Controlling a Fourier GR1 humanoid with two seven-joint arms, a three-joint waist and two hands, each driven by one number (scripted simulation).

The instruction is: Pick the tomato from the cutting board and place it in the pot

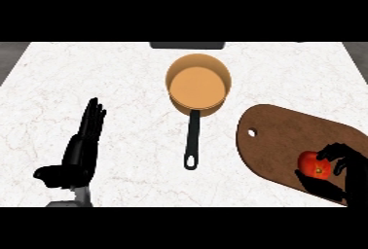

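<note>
A red tomato (315, 165) lies on the brown cutting board (287, 136) at the right, near the board's lower end. My right hand (338, 177) curls round the tomato, fingers over its right side and thumb beneath it. The copper pot (197, 82) with a long black handle (192, 141) stands at the counter's middle, to the upper left of the board, and nothing is inside it. My left hand (81, 146) rests at the lower left with fingers straight and pointing up, holding nothing.
The white marble counter (86, 73) spans the view. A dark object (187, 45) sits at the far edge behind the pot. The board has a small hole (251, 132) near its left end.
</note>
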